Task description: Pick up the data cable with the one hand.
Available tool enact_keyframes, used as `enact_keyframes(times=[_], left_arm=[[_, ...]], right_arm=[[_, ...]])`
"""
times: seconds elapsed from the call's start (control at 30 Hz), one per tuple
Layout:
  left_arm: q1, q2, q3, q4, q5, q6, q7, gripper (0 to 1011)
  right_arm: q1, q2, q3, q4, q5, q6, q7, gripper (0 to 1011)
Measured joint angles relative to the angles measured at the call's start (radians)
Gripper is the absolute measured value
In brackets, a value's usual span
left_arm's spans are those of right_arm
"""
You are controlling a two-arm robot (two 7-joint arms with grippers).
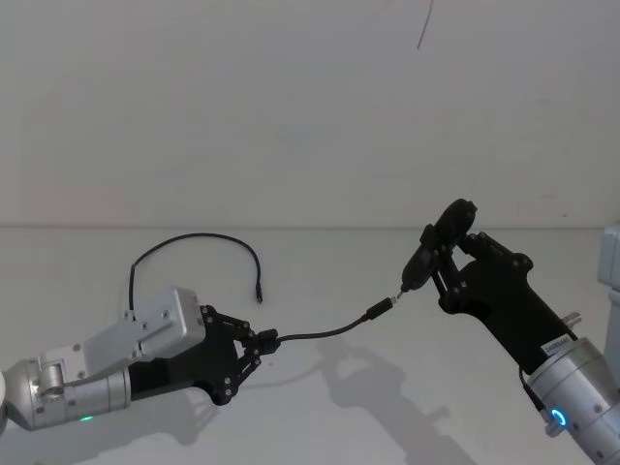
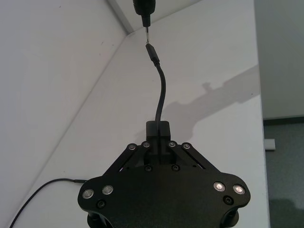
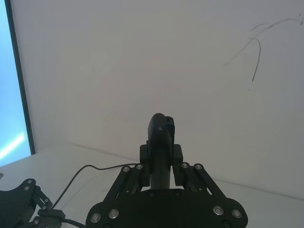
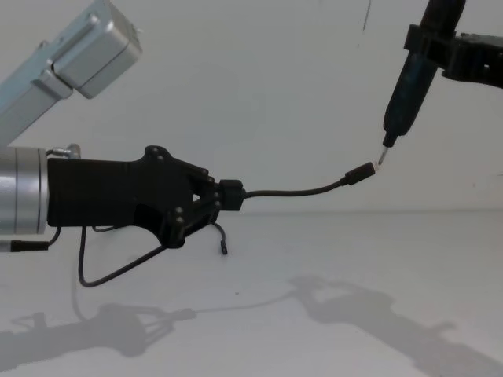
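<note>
My left gripper [image 1: 266, 340] [image 4: 229, 194] [image 2: 158, 129] is shut on the data cable [image 1: 325, 333] [image 4: 302, 191] [image 2: 162, 90] and holds it above the white table [image 1: 387, 407]. From the jaws the cord arcs forward to a plug [image 1: 380, 310] [image 4: 360, 173] [image 2: 152, 51] held in the air. The cable's other part loops behind the left arm, and its far plug [image 1: 260, 295] rests on the table. My right gripper [image 1: 448, 247] [image 3: 161, 159] is shut on a black pen-like tool [image 1: 434, 247] [image 4: 405, 86] [image 3: 160, 137]. The tool's metal tip meets the raised plug.
A pale wall rises right behind the table. A light blue-grey part of my right arm shows at the right edge. A bright blue panel [image 3: 10, 95] shows in the right wrist view. Bare tabletop lies between and in front of the arms.
</note>
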Motion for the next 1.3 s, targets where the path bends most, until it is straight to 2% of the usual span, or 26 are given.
enact_keyframes(times=[1.3], left_arm=[[0.000,0.000,0.000,0.000,0.000,0.000,0.000,34]], right_arm=[[-0.002,0.013,-0.005,-0.003,0.013,-0.001,0.005,263]])
